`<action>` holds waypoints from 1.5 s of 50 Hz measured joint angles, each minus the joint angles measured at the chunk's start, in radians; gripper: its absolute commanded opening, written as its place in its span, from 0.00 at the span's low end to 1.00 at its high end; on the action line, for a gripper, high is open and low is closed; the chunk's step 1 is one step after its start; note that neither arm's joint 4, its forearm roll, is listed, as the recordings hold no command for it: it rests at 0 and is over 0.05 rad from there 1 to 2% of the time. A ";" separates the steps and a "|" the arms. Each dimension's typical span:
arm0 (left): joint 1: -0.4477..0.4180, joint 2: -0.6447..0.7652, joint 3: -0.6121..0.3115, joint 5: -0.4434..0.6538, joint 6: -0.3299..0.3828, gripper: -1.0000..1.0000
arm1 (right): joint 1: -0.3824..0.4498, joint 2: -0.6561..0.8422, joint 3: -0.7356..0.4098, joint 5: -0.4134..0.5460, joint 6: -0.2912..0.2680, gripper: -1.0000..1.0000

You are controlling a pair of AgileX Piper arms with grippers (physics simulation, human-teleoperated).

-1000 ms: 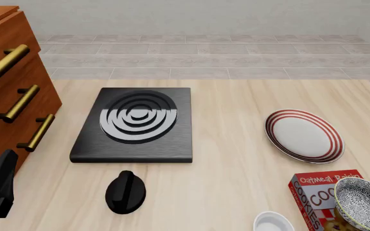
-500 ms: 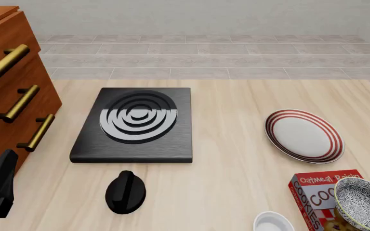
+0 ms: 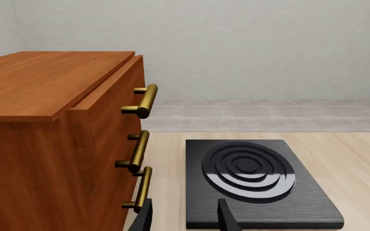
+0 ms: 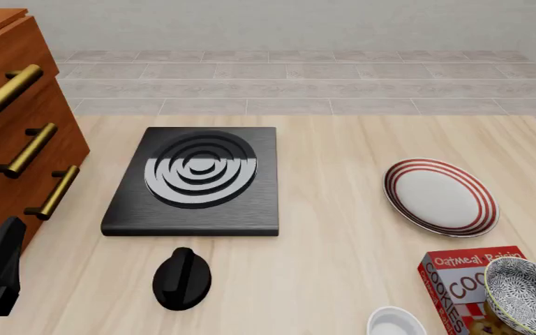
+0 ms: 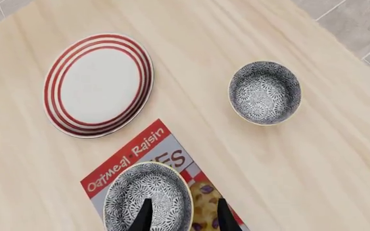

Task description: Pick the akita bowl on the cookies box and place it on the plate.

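Right wrist view shows the right claw (image 5: 181, 216), parted and empty, above the akita bowl (image 5: 148, 197) resting on the cookies box (image 5: 165, 166) near the plate (image 5: 98, 84); a second patterned bowl (image 5: 265, 92) nearby could be grabbed mistakenly.

Stove burner (image 4: 193, 179), black knob (image 4: 182, 278), wooden drawers (image 4: 12, 125), second patterned bowl (image 5: 265, 92).

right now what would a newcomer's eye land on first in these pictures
Probably the red cookies box with a speckled akita bowl sitting on it at the table's near right, the right tool open just above the bowl. Beside it lies the red-ringed plate, and a second speckled bowl stands apart on bare wood. On the left, the black burner plate sits next to the wooden drawer cabinet.
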 measured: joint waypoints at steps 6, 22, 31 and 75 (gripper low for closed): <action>0.000 0.000 0.000 0.000 0.000 1.00 | 0.003 0.015 0.016 -0.025 0.004 1.00; 0.000 0.000 0.000 0.000 0.000 1.00 | 0.015 0.035 0.049 -0.066 0.015 1.00; 0.000 0.000 0.000 0.000 0.000 1.00 | 0.021 0.033 0.065 -0.075 0.021 1.00; 0.000 0.000 0.000 0.000 0.000 1.00 | 0.042 0.088 0.126 -0.177 0.032 0.00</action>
